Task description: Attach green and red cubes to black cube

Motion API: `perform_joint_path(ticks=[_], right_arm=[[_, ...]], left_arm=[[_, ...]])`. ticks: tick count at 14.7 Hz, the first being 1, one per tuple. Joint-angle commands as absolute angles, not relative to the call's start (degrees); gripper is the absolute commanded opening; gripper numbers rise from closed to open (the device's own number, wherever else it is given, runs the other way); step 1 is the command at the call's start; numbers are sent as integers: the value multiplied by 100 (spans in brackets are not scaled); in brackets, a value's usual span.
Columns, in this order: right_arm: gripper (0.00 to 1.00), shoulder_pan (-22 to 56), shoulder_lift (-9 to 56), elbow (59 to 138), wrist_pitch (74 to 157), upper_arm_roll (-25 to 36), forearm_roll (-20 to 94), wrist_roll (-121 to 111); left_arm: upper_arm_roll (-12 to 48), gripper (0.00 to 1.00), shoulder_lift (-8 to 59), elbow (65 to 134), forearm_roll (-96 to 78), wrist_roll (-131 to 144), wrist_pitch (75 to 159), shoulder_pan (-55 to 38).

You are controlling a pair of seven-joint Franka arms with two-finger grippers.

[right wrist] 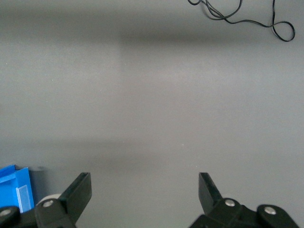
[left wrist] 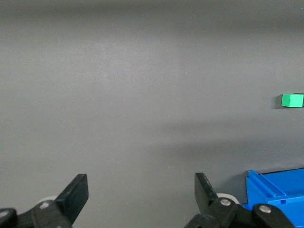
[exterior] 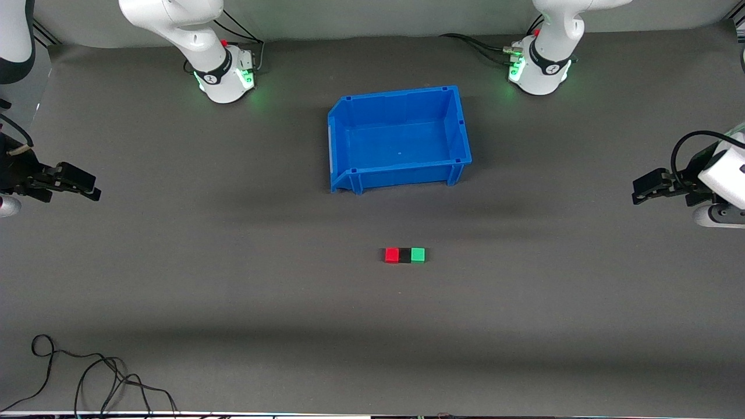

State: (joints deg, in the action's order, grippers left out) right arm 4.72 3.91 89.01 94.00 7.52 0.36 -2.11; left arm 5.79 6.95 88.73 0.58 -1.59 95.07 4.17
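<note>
Grey mat, front view: a dark grey table (exterior: 174, 279) carries everything; both arm bases stand along its farthest edge from the camera.
Cube row, front view: the red cube (exterior: 392, 255), black cube (exterior: 405, 255) and green cube (exterior: 418, 255) lie in one line, touching side to side, the black one in the middle, the red toward the right arm's end and the green toward the left arm's end.
Row's place: nearer to the front camera than the blue bin (exterior: 349, 125), well apart from it, and well apart from both grippers.
Right arm, front view: it waits at its own end of the table, the right gripper (exterior: 90, 189) pointing straight down, high over bare mat.
Left arm, front view: it mirrors that pose at its end, the left gripper (exterior: 637, 195) also pointing straight down over bare mat.
Loose cable (exterior: 87, 372): coiled on the mat at the edge nearest the camera, toward the right arm's end.
Left wrist view: the left gripper (left wrist: 141, 190) has its fingers spread wide with nothing between them; the green cube (left wrist: 292, 100) sits at the frame's edge, with what may be the black cube's sliver just past it, and a corner of the blue bin (left wrist: 275, 187) shows.
Right wrist view: the right gripper (right wrist: 144, 190) is likewise spread wide and holds nothing; a corner of the blue bin (right wrist: 14, 190) and the cable (right wrist: 237, 14) show.
</note>
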Motion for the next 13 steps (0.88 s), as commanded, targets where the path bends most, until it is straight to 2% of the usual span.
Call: perform_joint_path(ticks=[1,13], right_arm=[[100,466,334,8877,9308,747,-9,-237],[100,475,334,8877,9141,747,202,-44]], left_arm=[[685,99,642,8903,141,-193,9448,527],[668,99,624,8938,228,-193,9422,545]])
